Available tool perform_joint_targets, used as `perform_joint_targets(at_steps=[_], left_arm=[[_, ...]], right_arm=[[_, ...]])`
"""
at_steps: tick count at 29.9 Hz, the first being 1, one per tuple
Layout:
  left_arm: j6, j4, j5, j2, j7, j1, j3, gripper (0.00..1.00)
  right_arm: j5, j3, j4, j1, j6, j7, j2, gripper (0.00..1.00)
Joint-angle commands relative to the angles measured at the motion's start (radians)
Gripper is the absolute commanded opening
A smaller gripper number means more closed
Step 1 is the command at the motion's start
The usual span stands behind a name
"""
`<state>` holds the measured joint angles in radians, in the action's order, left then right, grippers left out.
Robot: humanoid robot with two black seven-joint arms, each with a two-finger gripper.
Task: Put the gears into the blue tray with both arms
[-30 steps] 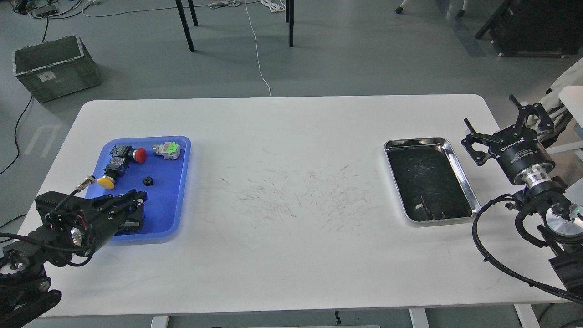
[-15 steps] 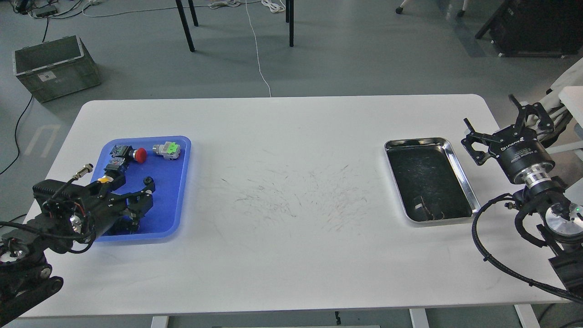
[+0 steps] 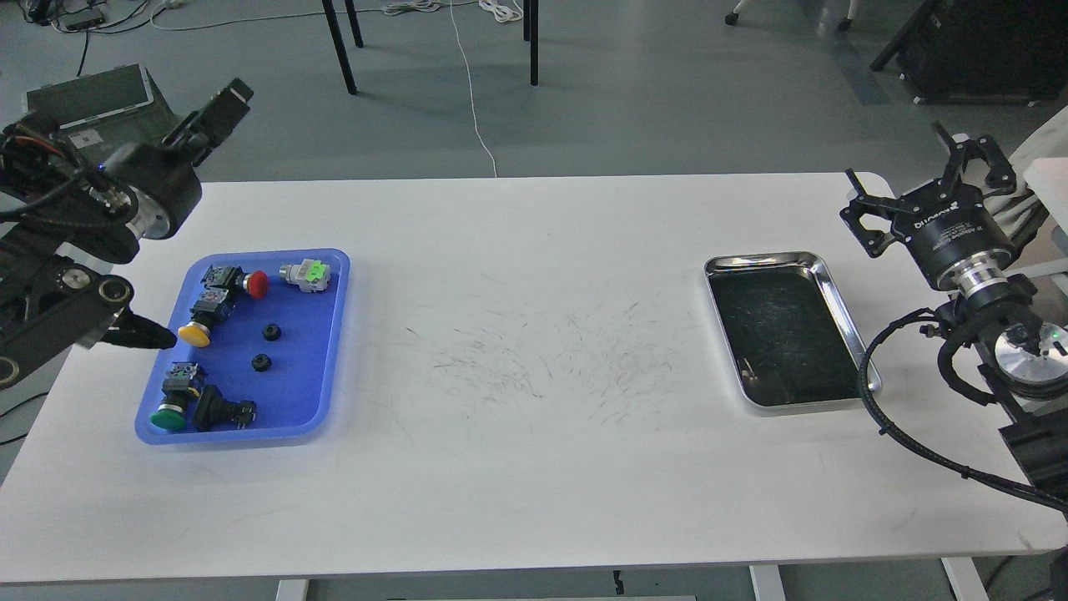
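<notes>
Two little black gears (image 3: 265,347) are sitting in the middle of the blue tray (image 3: 321,396), one at (image 3: 269,331) and the other just below it at (image 3: 261,362), close together but not touching. Around them in the tray are lying a bunch of push-button switches: a red-capped one (image 3: 244,281) and a green-and-silver one (image 3: 306,274) along the far end, a yellow-capped one (image 3: 198,322) on the left side, and a green-capped one (image 3: 174,405) next to a plain black one (image 3: 219,411) at the near end. The tray is resting on the left part of the white surface (image 3: 534,467). Way over on the right a shiny steel tray (image 3: 847,313) with a black liner is lying there. The left claw (image 3: 219,112) is hanging up beyond the far left corner, and I can't tell if its fingers are apart or together. The right claw (image 3: 922,179) is hovering past the steel tray with fingers spread wide, gripping nothing.
</notes>
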<state>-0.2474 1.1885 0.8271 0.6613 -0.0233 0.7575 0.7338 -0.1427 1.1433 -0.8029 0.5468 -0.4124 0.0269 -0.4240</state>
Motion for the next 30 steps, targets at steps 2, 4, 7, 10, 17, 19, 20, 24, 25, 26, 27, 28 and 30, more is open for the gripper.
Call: perform_joint_targets(at_steps=[2,4,7,10,17,19,20,24,25,26,27,28,30], left_arm=[[0.039,-0.117,-0.239,-0.126,-0.001,0.009,0.137,0.98],[0.12,-0.161,-0.282,-0.169,-0.007,0.009,0.174,0.98],[0.233,-0.236,-0.386,-0.221,-0.02,-0.006,0.225,0.98],[0.315,-0.367,-0.495,-0.246,-0.069,-0.007,0.22,0.98],[0.559,-0.621,-0.617,-0.325,-0.098,-0.007,0.229,0.98],[0.576,-0.627,-0.661,-0.334,-0.099,-0.007,0.236,0.98],[0.58,-0.627,-0.695,-0.341,-0.099,-0.009,0.236,0.98],[0.583,-0.627,-0.784,-0.339,-0.098,-0.007,0.234,0.98],[0.583,-0.627,-0.789,-0.338,-0.098,-0.004,0.233,0.98],[0.583,-0.627,-0.789,-0.336,-0.098,0.0,0.233,0.98],[0.583,-0.627,-0.789,-0.336,-0.098,0.002,0.233,0.98],[0.585,-0.627,-0.789,-0.338,-0.098,0.002,0.233,0.98],[0.583,-0.627,-0.789,-0.338,-0.098,0.003,0.233,0.98]], right_arm=[[0.0,-0.025,0.004,0.045,0.066,-0.001,0.03,0.97],[0.0,-0.025,0.004,0.051,0.081,0.001,0.037,0.97],[0.0,-0.016,0.002,0.055,0.084,0.004,0.04,0.99],[0.0,-0.023,0.005,0.052,0.084,0.005,0.059,0.99],[0.002,-0.027,0.01,0.065,0.141,0.004,0.106,0.99],[0.003,-0.028,0.007,0.079,0.152,0.002,0.108,0.99],[0.005,-0.033,0.005,0.079,0.153,0.002,0.111,0.99],[0.006,-0.094,-0.002,0.082,0.155,0.002,0.111,0.99],[0.009,-0.114,-0.006,0.082,0.155,0.004,0.108,0.99],[0.009,-0.122,-0.01,0.082,0.155,0.007,0.105,0.99],[0.009,-0.123,-0.015,0.082,0.156,0.01,0.103,0.99],[0.009,-0.123,-0.016,0.082,0.156,0.01,0.103,0.99],[0.009,-0.122,-0.016,0.082,0.156,0.01,0.102,0.99]])
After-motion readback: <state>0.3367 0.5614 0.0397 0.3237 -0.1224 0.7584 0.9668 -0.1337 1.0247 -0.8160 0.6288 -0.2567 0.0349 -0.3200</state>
